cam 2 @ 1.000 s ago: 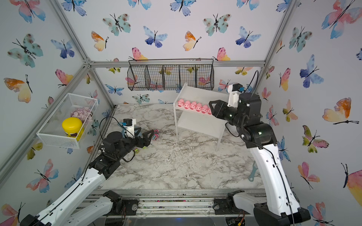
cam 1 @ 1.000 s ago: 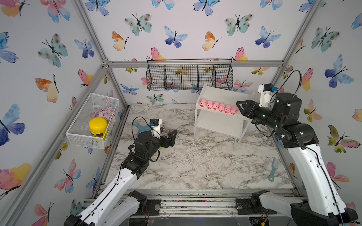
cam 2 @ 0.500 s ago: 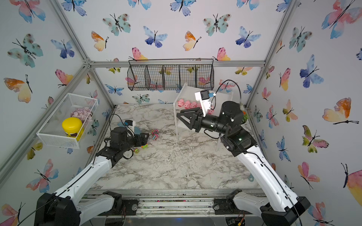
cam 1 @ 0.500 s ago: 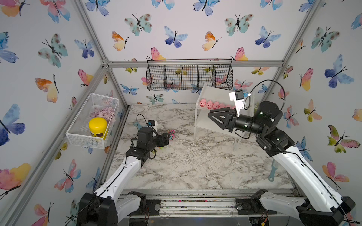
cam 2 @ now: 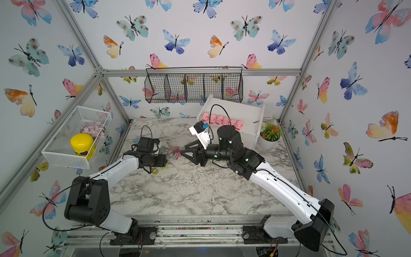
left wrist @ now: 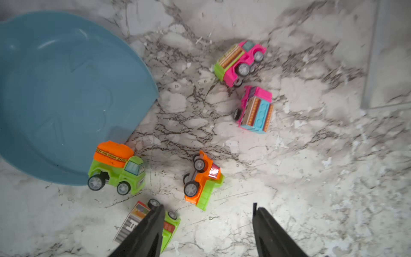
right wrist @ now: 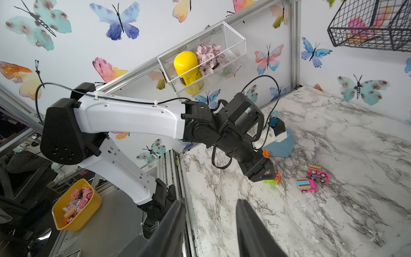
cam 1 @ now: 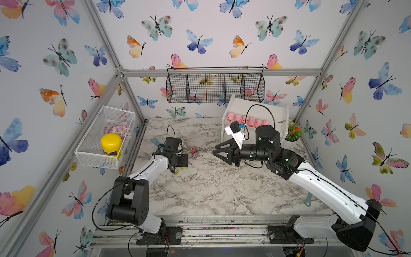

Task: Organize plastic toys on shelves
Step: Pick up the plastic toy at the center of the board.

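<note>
Several pink pigs (cam 1: 246, 121) stand in a row on the top board of the white shelves (cam 1: 260, 109). Several toy trucks lie on the marble: two pink ones (left wrist: 241, 63) (left wrist: 255, 110), an orange-and-green mixer (left wrist: 116, 168), an orange truck (left wrist: 202, 180) on its side and a green truck (left wrist: 133, 222) partly under one left finger. My left gripper (left wrist: 209, 211) points down over them, open, with bare marble between its fingers. My right gripper (cam 1: 216, 151) is open and empty, high over the table just right of the pink trucks (cam 1: 194, 152).
A flat blue dish (left wrist: 55, 95) lies beside the mixer truck. A white mesh basket (cam 1: 104, 138) with a yellow jar hangs on the left wall, and a black wire basket (cam 1: 214, 85) on the back wall. A potted plant (cam 1: 293, 133) stands right of the shelves.
My right arm has swung away from the shelves, leftward and down toward the pink trucks. My left arm has drawn back and tipped down over the trucks, its jaws narrowing.
</note>
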Available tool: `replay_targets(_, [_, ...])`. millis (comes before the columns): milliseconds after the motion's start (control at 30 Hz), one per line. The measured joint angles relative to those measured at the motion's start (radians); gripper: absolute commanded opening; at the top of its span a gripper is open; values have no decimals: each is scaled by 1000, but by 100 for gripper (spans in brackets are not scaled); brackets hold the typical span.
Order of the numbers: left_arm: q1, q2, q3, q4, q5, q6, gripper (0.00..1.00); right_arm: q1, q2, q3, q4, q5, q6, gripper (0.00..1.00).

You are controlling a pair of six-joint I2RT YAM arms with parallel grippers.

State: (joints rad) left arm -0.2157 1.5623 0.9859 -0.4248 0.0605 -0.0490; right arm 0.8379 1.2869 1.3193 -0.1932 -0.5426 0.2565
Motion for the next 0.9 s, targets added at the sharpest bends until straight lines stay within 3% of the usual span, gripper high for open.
replay_targets(233, [-29, 97, 27, -76, -69, 192, 72, 0, 0, -10, 22, 4, -3, 43])
replay_targets(333, [-35, 151, 53, -84, -79, 230, 60, 0, 0, -10, 27, 5, -3, 42])
replay_targets(533, [-37, 225, 98, -94, -94, 247, 53, 0, 0, -10, 31, 5, -2, 42])
replay_targets(700, [-37, 232, 102, -88, -100, 247, 37, 0, 0, -10, 32, 5, 10, 41])
replay_targets(800, [-37, 232, 102, -87, -95, 250, 19, 0, 0, -10, 37, 5, 14, 41])
replay_targets(900, [-37, 228, 105, -84, -76, 241, 17, 0, 0, -12, 43, 5, 19, 41])
